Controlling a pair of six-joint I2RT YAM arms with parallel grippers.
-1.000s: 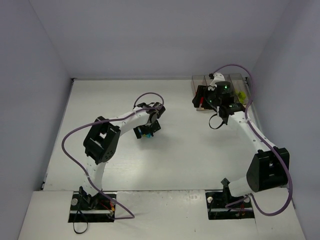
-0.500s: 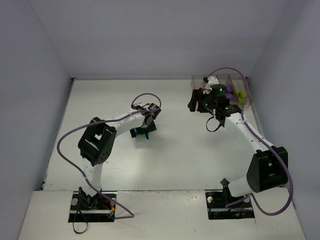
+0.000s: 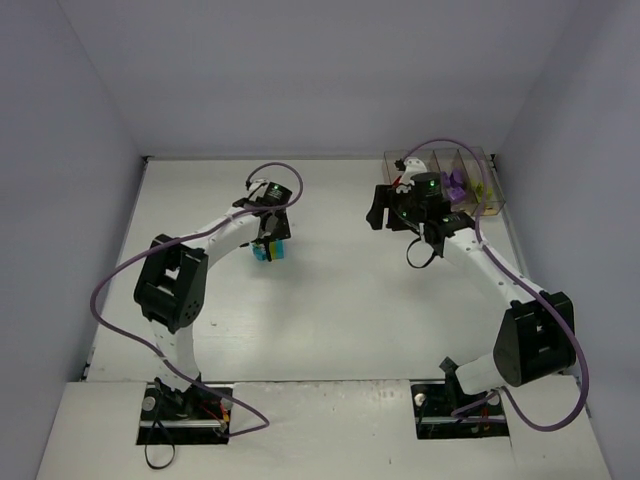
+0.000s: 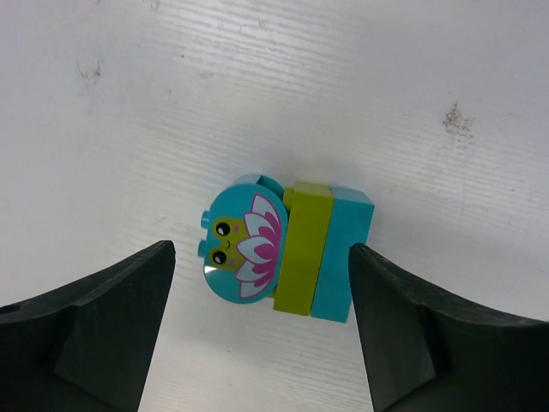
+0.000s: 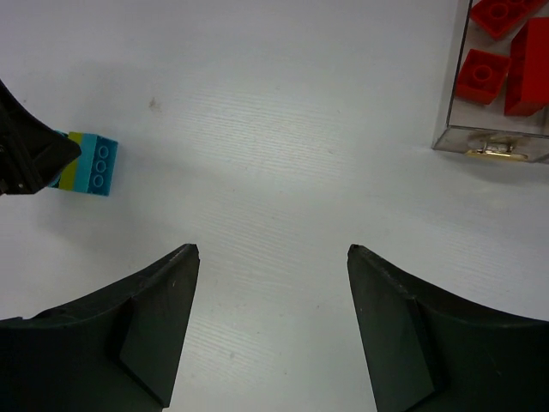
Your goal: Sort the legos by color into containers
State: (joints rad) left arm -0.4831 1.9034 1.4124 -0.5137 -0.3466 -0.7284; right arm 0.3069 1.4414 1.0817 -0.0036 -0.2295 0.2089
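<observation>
**Teal-and-lime stacked lego [image 4: 283, 253] and clear containers [image 3: 470, 155] of sorted colours**

The stacked lego, left of the containers, is banded teal, lime green, teal. Its rounded teal end carries a pink-and-white lotus and a lime frog face. In the containers' left end lie red bricks [image 5: 493, 51], with purple pieces [image 3: 457, 184] and lime pieces [image 3: 484, 190] further right. The table [image 3: 340, 290] is white.

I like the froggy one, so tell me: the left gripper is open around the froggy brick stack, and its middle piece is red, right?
Not quite. The left gripper is open around the froggy brick stack, but its middle piece is lime green, not red, with teal on either side. The left wrist view shows it.
</observation>
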